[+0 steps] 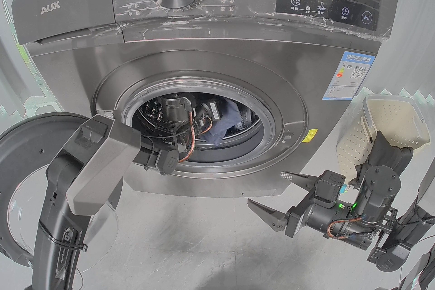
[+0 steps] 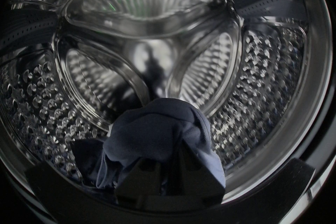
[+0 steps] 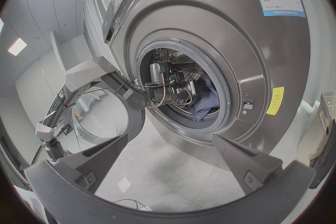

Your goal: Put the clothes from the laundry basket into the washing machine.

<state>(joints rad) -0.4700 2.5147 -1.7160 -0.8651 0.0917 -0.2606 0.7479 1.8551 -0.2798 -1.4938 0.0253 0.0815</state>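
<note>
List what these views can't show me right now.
- Laundry basket contents: in the head view the right arm covers its lower part; in the right wrist view the edge cuts it off.
- Drum floor, near part: in the left wrist view the blue garment hides it.

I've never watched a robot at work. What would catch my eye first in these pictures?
A big grey washing machine stands front and centre, its round door open on the robot's left. Inside the drum, the left gripper is shut on a blue garment. The right gripper hangs open before the machine, near a cream laundry basket on the right.
</note>
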